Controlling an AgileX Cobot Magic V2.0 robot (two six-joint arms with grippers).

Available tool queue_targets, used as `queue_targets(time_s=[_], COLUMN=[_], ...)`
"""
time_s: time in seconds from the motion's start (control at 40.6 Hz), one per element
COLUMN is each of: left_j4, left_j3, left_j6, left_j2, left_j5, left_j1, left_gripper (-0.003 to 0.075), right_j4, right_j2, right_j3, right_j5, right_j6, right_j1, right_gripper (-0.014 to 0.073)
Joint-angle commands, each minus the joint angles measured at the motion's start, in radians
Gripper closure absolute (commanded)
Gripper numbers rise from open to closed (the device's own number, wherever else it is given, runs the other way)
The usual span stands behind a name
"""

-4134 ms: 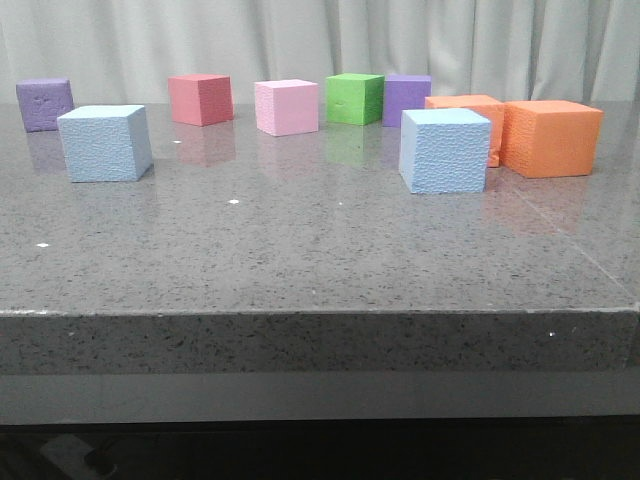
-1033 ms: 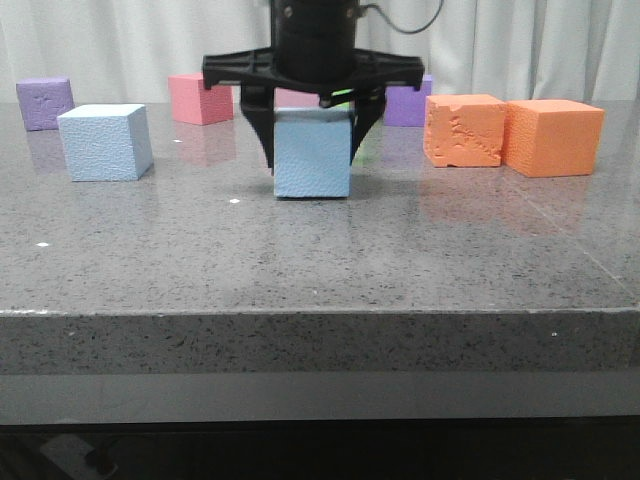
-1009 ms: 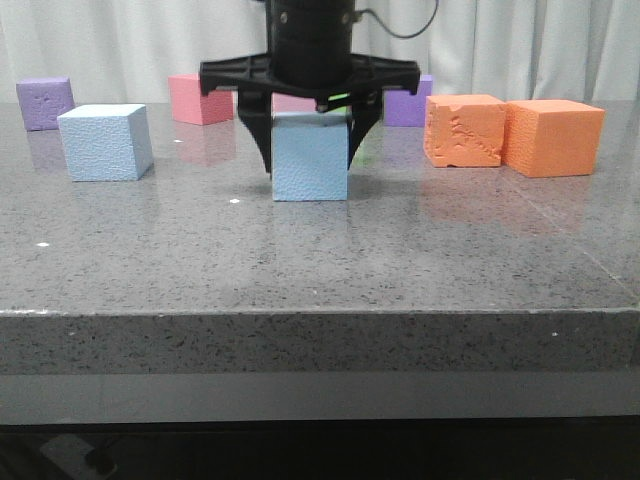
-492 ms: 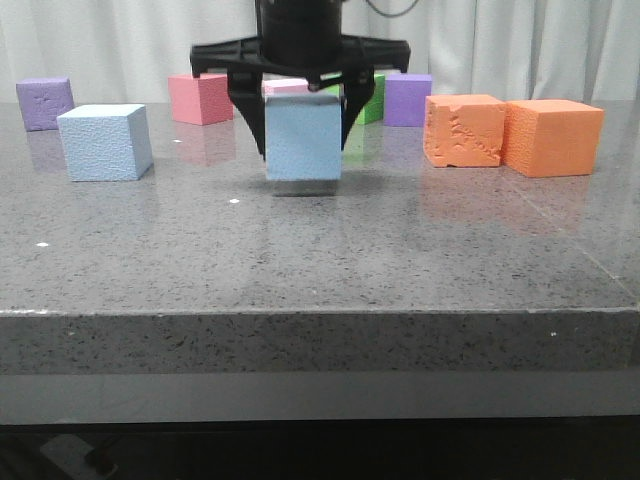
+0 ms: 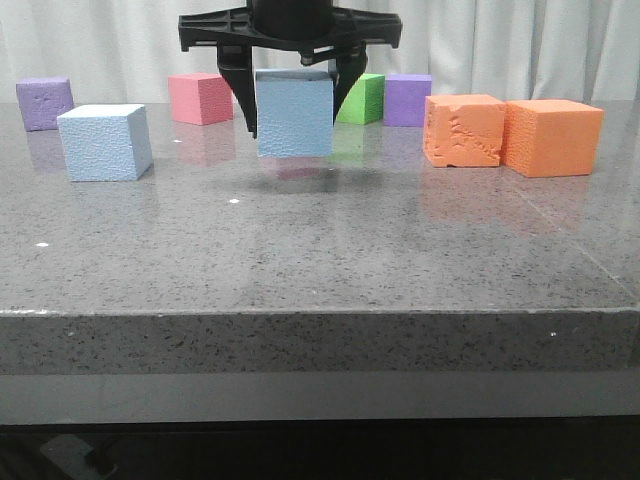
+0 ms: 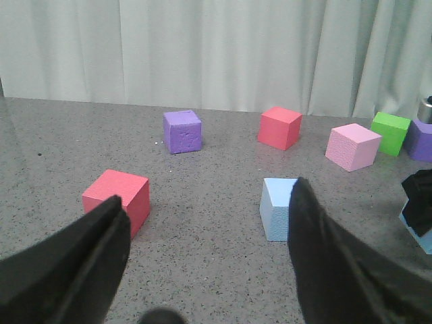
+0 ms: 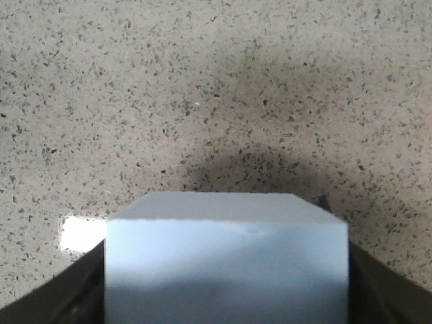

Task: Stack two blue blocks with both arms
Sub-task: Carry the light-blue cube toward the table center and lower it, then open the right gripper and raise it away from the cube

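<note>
My right gripper [image 5: 294, 126] is shut on one pale blue block [image 5: 295, 112] and holds it clear of the grey table, left of the middle. In the right wrist view this block [image 7: 226, 260] fills the space between the black fingers, with its shadow on the table below. The other blue block [image 5: 104, 142] stands on the table at the left. It also shows in the left wrist view [image 6: 275, 209], just beyond my left gripper's right finger. My left gripper [image 6: 207, 192] is open and empty above the table. The held block's corner shows at that view's right edge [image 6: 420, 236].
Along the back stand a purple cube [image 5: 44, 103], a red cube [image 5: 200, 98], a green cube [image 5: 360, 98] and another purple cube [image 5: 407, 99]. Two orange cubes [image 5: 464, 130] [image 5: 552, 137] stand at the right. A red cube [image 6: 116, 199] sits near my left finger.
My right gripper has lifted the blue block off the table and carried it a little up and well to the left. The left blue block has not moved.
</note>
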Motion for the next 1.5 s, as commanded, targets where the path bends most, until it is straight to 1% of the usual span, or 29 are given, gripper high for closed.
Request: queue_targets(time_s=[0.0, 0.295, 0.541, 0.714, 0.861, 0.984, 1.083, 1.206, 1.353, 1.476], left_j4=[-0.007, -0.007, -0.007, -0.007, -0.007, -0.007, -0.007, -0.007, -0.007, -0.007], left_j3=[-0.025, -0.025, -0.025, -0.025, -0.025, -0.025, -0.025, -0.025, -0.025, -0.025], left_j6=[-0.006, -0.006, -0.006, -0.006, -0.006, -0.006, -0.006, -0.006, -0.006, -0.006], left_j2=[0.016, 0.016, 0.016, 0.016, 0.016, 0.016, 0.016, 0.016, 0.016, 0.016], left_j5=[-0.081, -0.081, -0.081, -0.081, -0.081, -0.081, -0.081, -0.081, -0.081, -0.081], left_j1=[-0.007, -0.007, -0.007, -0.007, -0.007, -0.007, -0.007, -0.007, -0.007, -0.007], left_gripper=[0.0227, 0.0227, 0.0227, 0.0227, 0.0227, 0.0227, 0.0227, 0.0227, 0.0227, 0.0227], right_j4=[-0.022, 0.003, 0.011, 0.014, 0.064, 0.102, 0.117, 0.174, 0.294, 0.411], right_j2=[-0.065, -0.024, -0.021, -0.023, -0.05, -0.098, -0.15, -0.225, -0.324, -0.416], right_j3=[-0.034, -0.034, -0.034, -0.036, -0.044, -0.044, -0.044, -0.025, 0.056, 0.178], right_j5=[0.053, 0.057, 0.039, 0.035, 0.038, 0.052, 0.097, 0.096, 0.096, 0.085], right_j6=[-0.012, -0.026, -0.028, -0.03, -0.078, -0.188, -0.314, -0.453, -0.588, -0.676], right_j1=[-0.001, -0.001, -0.005, -0.006, -0.006, -0.008, -0.014, -0.038, -0.109, -0.186], right_gripper=[0.0085, 0.0079, 0.0002, 0.0001, 0.0001, 0.0001, 0.0001, 0.0001, 0.0001, 0.0001])
